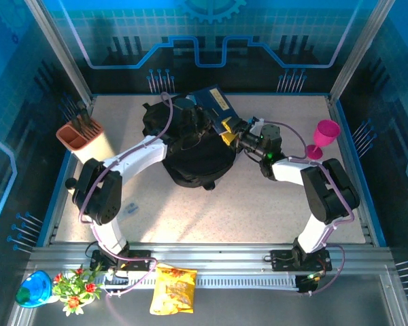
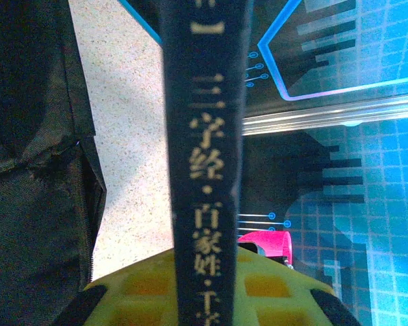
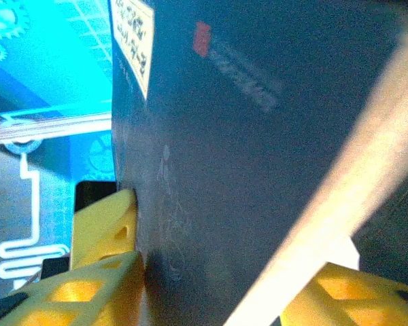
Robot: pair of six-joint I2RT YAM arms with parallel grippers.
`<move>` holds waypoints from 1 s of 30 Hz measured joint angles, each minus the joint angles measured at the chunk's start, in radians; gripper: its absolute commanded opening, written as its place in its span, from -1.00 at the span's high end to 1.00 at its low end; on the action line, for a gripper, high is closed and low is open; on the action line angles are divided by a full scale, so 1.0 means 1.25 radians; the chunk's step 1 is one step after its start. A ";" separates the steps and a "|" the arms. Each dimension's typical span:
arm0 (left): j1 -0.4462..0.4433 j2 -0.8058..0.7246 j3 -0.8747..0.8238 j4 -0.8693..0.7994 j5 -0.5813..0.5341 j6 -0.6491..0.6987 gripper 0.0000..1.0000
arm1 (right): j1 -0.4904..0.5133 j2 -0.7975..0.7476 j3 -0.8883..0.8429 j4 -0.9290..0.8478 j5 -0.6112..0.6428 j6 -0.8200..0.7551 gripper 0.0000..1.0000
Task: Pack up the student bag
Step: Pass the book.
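The student bag (image 1: 194, 159) is a big black backpack lying mid-table; its fabric and zip edge (image 2: 34, 170) fill the left of the left wrist view. Above its far end a thin dark blue book (image 1: 214, 103) is held up. My left gripper (image 1: 194, 119) is shut on the book, whose spine (image 2: 204, 136) with pale Chinese characters runs between its yellow fingers (image 2: 143, 288). My right gripper (image 1: 232, 131) comes in from the right and stands open astride the book's cover (image 3: 245, 136), with one yellow finger (image 3: 88, 288) against the cover and the other beyond the cream page edge.
A pink goblet (image 1: 324, 136) stands at the right, close to the right arm, and also shows as a pink goblet (image 2: 268, 243) behind the book. An orange pen holder (image 1: 78, 136) sits at the left wall. A yellow snack bag (image 1: 173, 288), flowers (image 1: 75, 285) and a blue bowl (image 1: 34, 288) lie on the front rail.
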 measured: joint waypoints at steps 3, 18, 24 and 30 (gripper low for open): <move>0.000 -0.001 -0.007 0.001 -0.001 0.000 0.76 | 0.000 0.000 -0.001 0.010 0.007 0.001 0.53; -0.019 -0.011 0.052 -0.255 -0.038 0.304 -0.37 | -0.114 -0.205 -0.062 -0.298 0.039 -0.228 0.99; -0.106 0.010 0.118 -0.406 -0.067 0.516 -0.35 | -0.193 -0.360 -0.063 -0.486 0.079 -0.387 0.99; -0.148 0.094 0.170 -0.495 -0.045 0.632 -0.22 | -0.241 -0.432 -0.063 -0.634 0.108 -0.494 0.98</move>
